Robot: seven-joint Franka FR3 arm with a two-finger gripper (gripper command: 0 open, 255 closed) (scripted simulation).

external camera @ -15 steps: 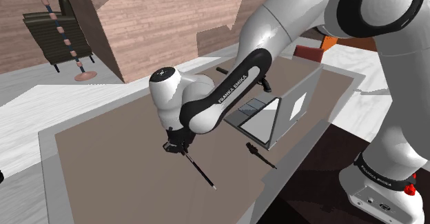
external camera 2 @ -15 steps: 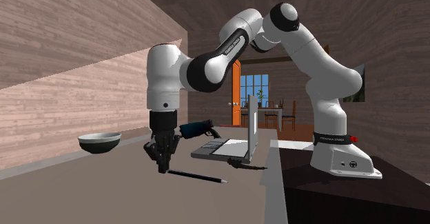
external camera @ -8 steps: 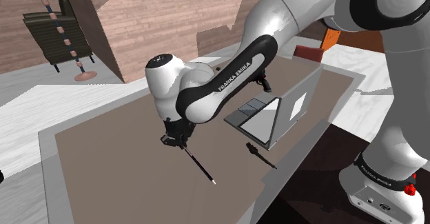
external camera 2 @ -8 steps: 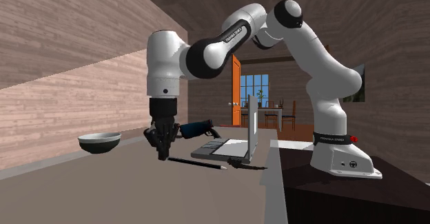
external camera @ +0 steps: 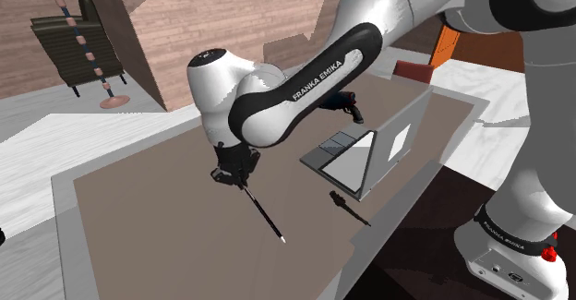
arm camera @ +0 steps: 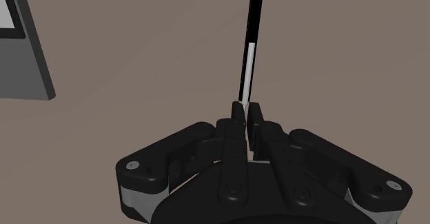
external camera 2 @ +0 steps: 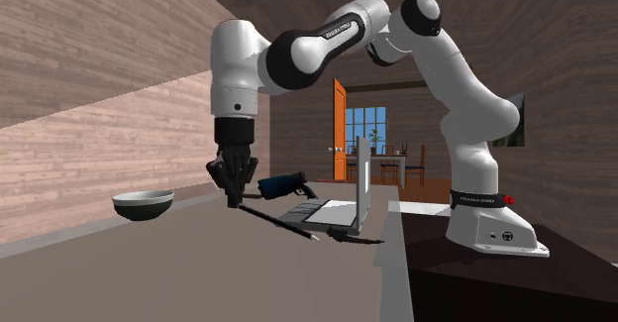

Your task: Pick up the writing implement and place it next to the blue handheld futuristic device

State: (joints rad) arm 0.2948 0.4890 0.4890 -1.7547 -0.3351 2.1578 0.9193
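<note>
A thin black pen with a light tip hangs slanted above the brown table, its upper end clasped in my gripper. From the second exterior view, the gripper points down and the pen slopes away from it toward the laptop, clear of the tabletop. In the wrist view the fingers pinch the pen, which runs straight out from them. The blue handheld device lies on the table beyond the gripper, behind the laptop; it appears dark in the shoulder view.
An open grey laptop stands near the table's right edge in the shoulder view. A small black object lies in front of it. A bowl sits at the second exterior view's left. An armchair stands on the floor far back.
The gripper has risen with the pen clasped in it. The pen's free end has come off the table, and the pen now hangs slanted in the air.
</note>
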